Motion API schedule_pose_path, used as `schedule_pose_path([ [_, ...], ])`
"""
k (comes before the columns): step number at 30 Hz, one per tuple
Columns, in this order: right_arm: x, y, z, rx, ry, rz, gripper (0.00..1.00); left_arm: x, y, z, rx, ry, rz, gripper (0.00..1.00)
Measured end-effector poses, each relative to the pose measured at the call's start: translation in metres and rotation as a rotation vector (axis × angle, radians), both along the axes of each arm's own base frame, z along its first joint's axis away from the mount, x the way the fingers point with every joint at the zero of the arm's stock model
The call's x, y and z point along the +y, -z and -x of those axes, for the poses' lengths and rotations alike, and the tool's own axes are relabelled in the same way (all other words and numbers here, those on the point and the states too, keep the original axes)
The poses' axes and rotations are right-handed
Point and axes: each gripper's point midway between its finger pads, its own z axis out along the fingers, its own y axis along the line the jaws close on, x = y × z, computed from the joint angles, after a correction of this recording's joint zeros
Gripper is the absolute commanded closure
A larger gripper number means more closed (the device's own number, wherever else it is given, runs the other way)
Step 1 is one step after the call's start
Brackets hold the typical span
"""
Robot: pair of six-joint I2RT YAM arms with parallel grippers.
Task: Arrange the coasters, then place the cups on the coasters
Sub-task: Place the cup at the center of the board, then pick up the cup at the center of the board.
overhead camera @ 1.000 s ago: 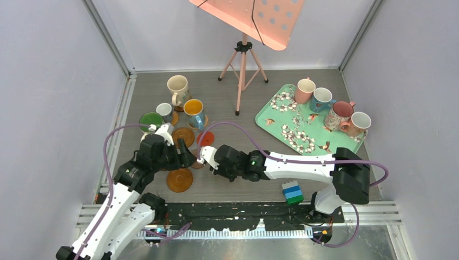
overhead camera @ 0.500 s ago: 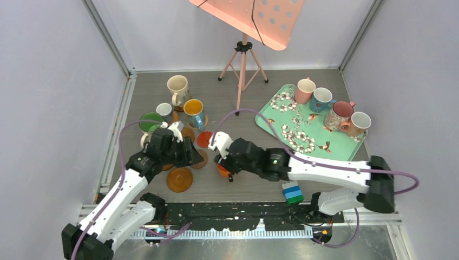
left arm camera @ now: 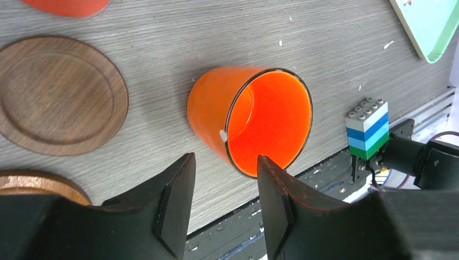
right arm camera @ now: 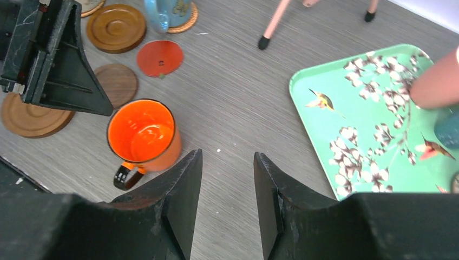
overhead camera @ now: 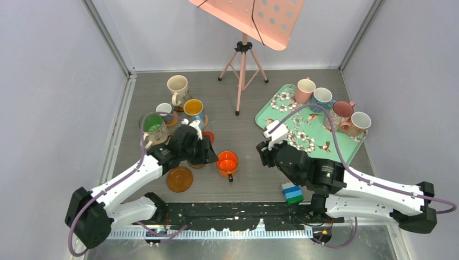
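An orange cup [overhead camera: 227, 161] stands upright on the bare table, its black handle toward the near edge. My left gripper [left arm camera: 224, 179] is open just left of it, with the cup's rim [left arm camera: 254, 122] right ahead of the fingertips and nothing between them. My right gripper [right arm camera: 227, 162] hangs open and empty over bare table between the cup [right arm camera: 143, 135] and the tray. Coasters lie left of the cup: a red one [right arm camera: 159, 58], a dark brown one [left arm camera: 59, 95] and a tan one [overhead camera: 179, 179]. Several cups [overhead camera: 177, 86] stand at the back left, some on coasters.
A mint floral tray [overhead camera: 292, 130] at the right carries several more cups [overhead camera: 323, 97]. A pink music stand's tripod [overhead camera: 242, 59] stands at the back centre. A stacked toy-brick block [overhead camera: 293, 192] sits near the front edge. Walls close in both sides.
My right gripper let go of the orange cup, leaving it on the table, and drew back right toward the tray. My left arm swung right to the cup, its jaws narrowing somewhat.
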Motion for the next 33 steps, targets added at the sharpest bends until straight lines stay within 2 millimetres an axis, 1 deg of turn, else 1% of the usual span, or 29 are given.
schedule_pose_path([
  [3,-0.020,0.006,0.002,0.001,0.047,-0.017,0.53,-0.009,0.004,-0.006,0.007,0.000,-0.023,0.55],
  [5,-0.032,0.005,0.004,0.001,0.070,-0.038,0.53,-0.013,0.010,-0.010,0.014,-0.001,-0.039,0.58],
  [8,-0.045,0.004,0.006,-0.002,0.099,-0.073,0.53,-0.016,0.020,-0.011,0.033,0.001,-0.073,0.65],
  [11,-0.055,0.009,0.008,0.000,0.118,-0.085,0.53,-0.019,0.029,-0.012,0.052,0.006,-0.104,0.79],
  [14,-0.064,0.012,0.010,0.002,0.132,-0.090,0.53,-0.020,0.033,-0.012,0.064,0.009,-0.125,0.99],
  [18,-0.069,0.009,0.010,-0.003,0.145,-0.113,0.53,-0.012,0.034,-0.011,0.062,0.012,-0.176,1.00],
  [20,-0.070,0.008,0.010,-0.003,0.151,-0.117,0.53,-0.004,0.031,-0.012,0.049,0.012,-0.219,1.00],
  [22,-0.071,0.010,0.010,-0.002,0.157,-0.116,0.53,0.003,0.024,-0.012,0.032,0.018,-0.252,1.00],
  [24,-0.071,0.012,0.009,0.001,0.168,-0.116,0.52,0.009,0.011,-0.015,0.000,0.021,-0.276,1.00],
  [26,-0.071,0.015,0.008,0.008,0.180,-0.112,0.47,0.016,-0.009,-0.021,-0.047,0.018,-0.288,1.00],
  [28,-0.070,0.019,0.008,0.016,0.187,-0.105,0.38,0.025,-0.027,-0.028,-0.093,0.006,-0.295,1.00],
  [29,-0.069,0.020,0.008,0.021,0.190,-0.104,0.37,0.030,-0.033,-0.031,-0.110,-0.006,-0.299,1.00],
  [31,-0.068,0.023,0.007,0.028,0.193,-0.097,0.33,0.049,-0.044,-0.040,-0.140,-0.044,-0.314,1.00],
  [33,-0.068,0.025,0.008,0.034,0.196,-0.094,0.28,0.075,-0.049,-0.050,-0.147,-0.109,-0.338,1.00],
])
